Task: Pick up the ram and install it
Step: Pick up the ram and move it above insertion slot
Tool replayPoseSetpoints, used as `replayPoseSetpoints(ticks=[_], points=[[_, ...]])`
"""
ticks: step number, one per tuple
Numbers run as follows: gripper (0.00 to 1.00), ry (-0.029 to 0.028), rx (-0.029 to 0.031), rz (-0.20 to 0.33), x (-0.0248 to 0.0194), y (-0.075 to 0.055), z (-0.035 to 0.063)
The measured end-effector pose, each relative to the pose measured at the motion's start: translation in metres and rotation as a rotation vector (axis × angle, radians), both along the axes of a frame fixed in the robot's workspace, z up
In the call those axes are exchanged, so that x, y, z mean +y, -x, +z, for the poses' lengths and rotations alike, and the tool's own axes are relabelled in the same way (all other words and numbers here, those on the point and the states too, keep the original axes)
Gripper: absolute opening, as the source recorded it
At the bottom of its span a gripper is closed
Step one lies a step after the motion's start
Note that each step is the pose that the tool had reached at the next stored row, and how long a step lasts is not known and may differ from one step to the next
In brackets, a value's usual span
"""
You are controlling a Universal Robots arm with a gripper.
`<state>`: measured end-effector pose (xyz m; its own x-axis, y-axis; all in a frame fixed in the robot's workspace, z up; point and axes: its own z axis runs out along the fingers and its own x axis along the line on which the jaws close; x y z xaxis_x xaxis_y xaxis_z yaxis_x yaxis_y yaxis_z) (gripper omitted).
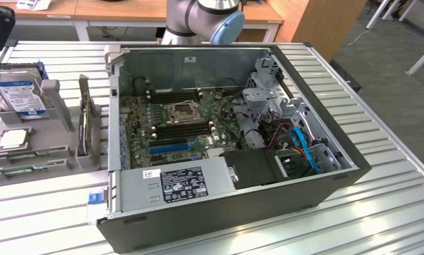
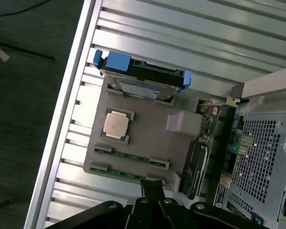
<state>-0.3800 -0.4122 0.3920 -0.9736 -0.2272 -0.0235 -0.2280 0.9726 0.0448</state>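
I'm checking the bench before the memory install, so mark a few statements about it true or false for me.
1. The computer case lies open on the slatted table. True.
2. The pincer grips a memory stick. False: it is shut on nothing; the ram sticks lie in the grey holder.
3. A processor sits in that holder. True.
4. The hard drive lies inside the case. False: it stands on edge in the holder.
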Motion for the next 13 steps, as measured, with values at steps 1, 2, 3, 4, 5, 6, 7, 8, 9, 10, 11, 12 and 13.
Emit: replayPoseSetpoints(ticks=[1,2,3,4,5,6,7,8,9,10,11,12,13], points=[[0.1,0.0,0.0,0.013,0.0,0.0,0.0],[0.1,0.0,0.0,0.027,0.0,0.0,0.0],[0.1,0.0,0.0,0.04,0.0,0.0,0.0],[0.1,0.0,0.0,0.054,0.0,0.0,0.0],[0.1,0.0,0.0,0.069,0.0,0.0,0.0],[0.1,0.0,0.0,0.082,0.0,0.0,0.0],[0.1,0.0,0.0001,0.097,0.0,0.0,0.0],[0.1,0.0,0.0001,0.111,0.0,0.0,0.0],[0.1,0.0,0.0001,0.125,0.0,0.0,0.0001],[0.1,0.0,0.0,0.139,0.0,0.0,0.0],[0.1,0.0,0.0001,0.155,0.0,0.0,0.0],[0.1,0.0001,0.0001,0.17,0.0,0.0,0.0],[0.1,0.0,0.0001,0.185,0.0,0.0,0.0]])
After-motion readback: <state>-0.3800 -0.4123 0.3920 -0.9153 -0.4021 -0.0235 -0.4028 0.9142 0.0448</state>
